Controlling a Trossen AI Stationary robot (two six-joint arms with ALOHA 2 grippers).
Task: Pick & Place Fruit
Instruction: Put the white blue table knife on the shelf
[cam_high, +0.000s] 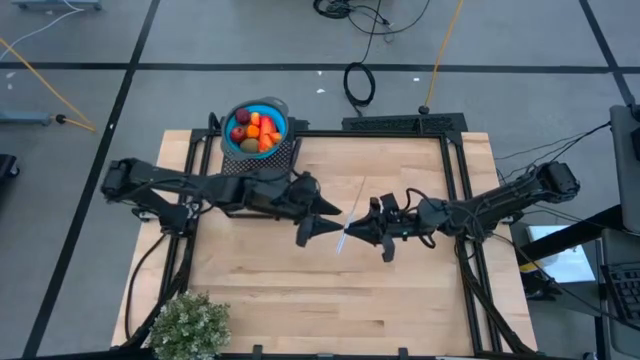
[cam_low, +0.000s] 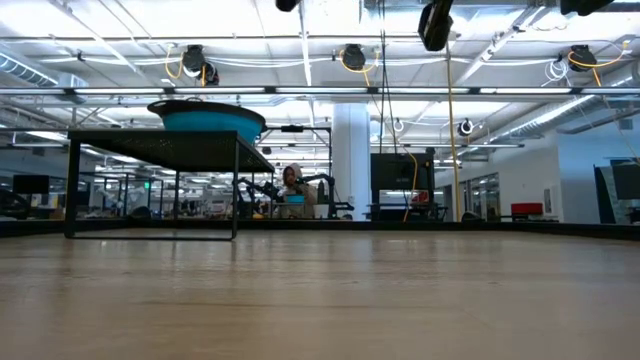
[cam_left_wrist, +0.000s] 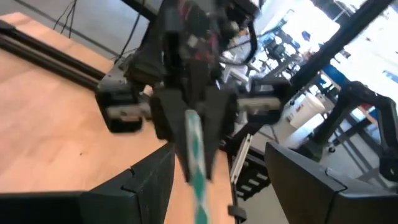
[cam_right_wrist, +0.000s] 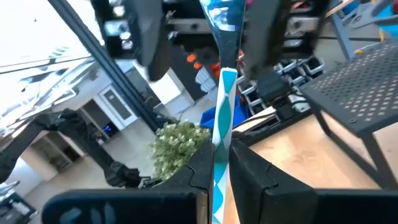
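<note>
Item one, your fruit (cam_high: 255, 129): red, orange and olive pieces heaped in the blue bowl (cam_high: 278, 107), on a black mesh stand (cam_high: 285, 152) at the table's (cam_high: 400, 290) 11 o'clock edge.

Item two, your right gripper (cam_high: 352, 233): raised over the table centre, fingers pinched shut on a slim white-and-blue utensil (cam_right_wrist: 224, 102).

Item three, your left gripper (cam_high: 318, 218): facing it from 9 o'clock, fingers spread wide on either side of the utensil's far end, holding nothing.

Item four: bushy green plant (cam_high: 188, 325) at the 7 o'clock corner.
</note>
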